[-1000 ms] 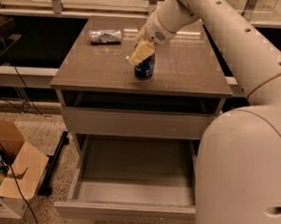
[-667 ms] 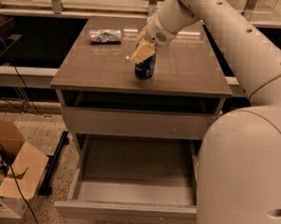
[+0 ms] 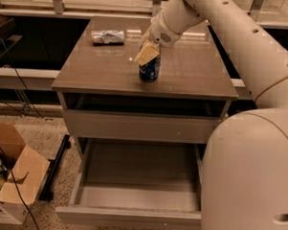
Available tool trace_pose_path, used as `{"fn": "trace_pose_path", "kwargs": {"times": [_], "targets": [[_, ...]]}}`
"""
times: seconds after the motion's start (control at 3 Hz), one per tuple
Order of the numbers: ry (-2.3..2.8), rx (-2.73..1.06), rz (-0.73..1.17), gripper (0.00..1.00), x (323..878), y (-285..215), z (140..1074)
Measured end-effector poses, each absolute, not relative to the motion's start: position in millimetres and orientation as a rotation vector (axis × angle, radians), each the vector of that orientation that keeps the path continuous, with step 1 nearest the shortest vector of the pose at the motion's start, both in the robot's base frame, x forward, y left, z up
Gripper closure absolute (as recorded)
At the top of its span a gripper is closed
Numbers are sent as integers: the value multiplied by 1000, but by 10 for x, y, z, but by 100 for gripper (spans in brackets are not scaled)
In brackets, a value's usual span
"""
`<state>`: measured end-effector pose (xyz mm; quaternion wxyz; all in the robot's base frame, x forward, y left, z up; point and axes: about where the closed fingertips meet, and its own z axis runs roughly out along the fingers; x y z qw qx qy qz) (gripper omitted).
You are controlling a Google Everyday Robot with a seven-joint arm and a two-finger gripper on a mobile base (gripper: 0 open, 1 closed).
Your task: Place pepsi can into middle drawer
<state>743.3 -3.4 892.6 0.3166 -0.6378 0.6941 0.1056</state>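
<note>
- The small blue pepsi can [image 3: 150, 70] stands upright on the brown desk [image 3: 198, 73], near the front edge of its top.
- The end effector [image 3: 147, 54] sits at the can's upper part and hides its top.
- The wide grey middle drawer [image 3: 130, 217], with a plain flat front, is pulled far out low on the desk, its long rectangular tray facing up.
</note>
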Motion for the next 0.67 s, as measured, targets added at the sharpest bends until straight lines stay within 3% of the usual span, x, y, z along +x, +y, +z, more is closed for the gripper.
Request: {"fn": "trace_pose_path", "kwargs": {"times": [0.67], "targets": [[1827,-1679,280,44,7430,-33,8928]]}}
